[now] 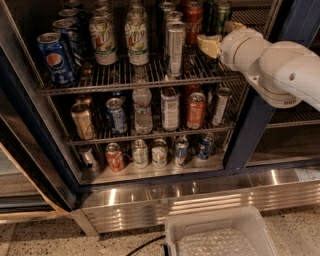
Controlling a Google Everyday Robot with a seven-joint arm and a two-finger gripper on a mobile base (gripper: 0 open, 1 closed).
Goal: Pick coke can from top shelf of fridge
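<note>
The coke can (pixel 194 16), red with white script, stands upright at the back right of the top shelf (pixel 150 76) in the fridge (pixel 250 131). My gripper (pixel 219 36) reaches in from the right at top-shelf height, just right of and in front of the coke can. Its beige fingertips (pixel 209 46) are apart and hold nothing. The gripper does not touch the can. A taller slim silver can (pixel 175 49) stands just left of the gripper at the shelf front.
The top shelf also holds a Pepsi can (pixel 55 57), two tall green-white cans (pixel 136 40) and a dark green can (pixel 220 12). The two lower racks hold several cans and a bottle (pixel 142 110). A white bin (pixel 220 235) sits on the floor.
</note>
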